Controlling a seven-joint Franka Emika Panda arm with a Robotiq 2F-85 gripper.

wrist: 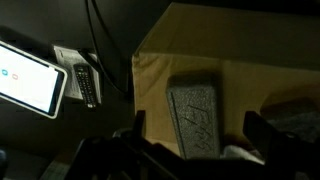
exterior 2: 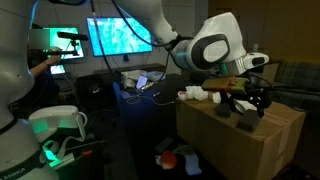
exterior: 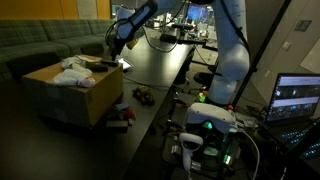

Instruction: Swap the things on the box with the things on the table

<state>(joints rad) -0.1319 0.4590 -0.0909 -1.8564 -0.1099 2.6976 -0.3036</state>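
Cardboard box (exterior: 72, 95) on the black table (exterior: 165, 72); on its top lie white crumpled items (exterior: 75, 70) and a grey ribbed block (wrist: 195, 118), long axis pointing away from the wrist camera. Gripper (exterior 2: 250, 106) above the block, jaws fully spread, empty.

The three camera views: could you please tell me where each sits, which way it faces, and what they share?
An exterior view: near the arm's foot, looking along the table to the box; the white arm and the gripper show.
An exterior view: beside the arm's foot, facing the box, monitors behind; the gripper shows.
Wrist view: above the box, looking down on its top and a grey block; the open gripper shows at the bottom.
Shared: both exterior views show the gripper over the box.
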